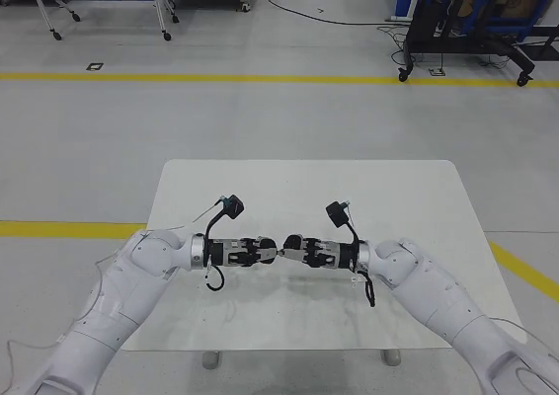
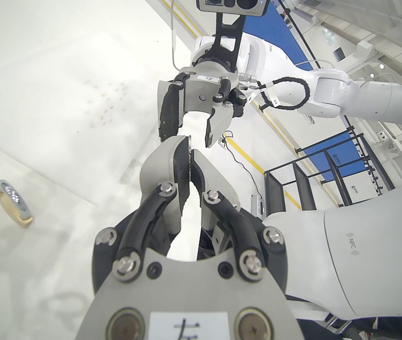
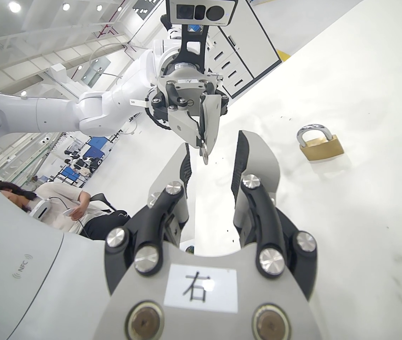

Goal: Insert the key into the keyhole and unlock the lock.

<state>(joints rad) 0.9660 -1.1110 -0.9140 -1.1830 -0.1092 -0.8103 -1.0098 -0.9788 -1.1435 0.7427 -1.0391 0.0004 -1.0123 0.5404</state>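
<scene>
At frame centre the left gripper (image 1: 275, 253) clamps the key (image 3: 205, 153). The facing right gripper (image 1: 289, 245) has its fingers apart; the lock (image 3: 321, 145) lies nearby

The padlock (image 3: 321, 145) has a brass-gold body and a shiny silver shackle. Around the padlock the table (image 3: 363, 90) is white, flecked with small dark specks. The key (image 3: 205, 153) is silver. The left gripper (image 2: 189, 150) and right gripper (image 3: 215, 141) are grey with black ribbed pads (image 3: 238, 164).

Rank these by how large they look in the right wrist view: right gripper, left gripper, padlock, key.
1. right gripper, enlarged by nearness to the camera
2. left gripper
3. padlock
4. key
</scene>
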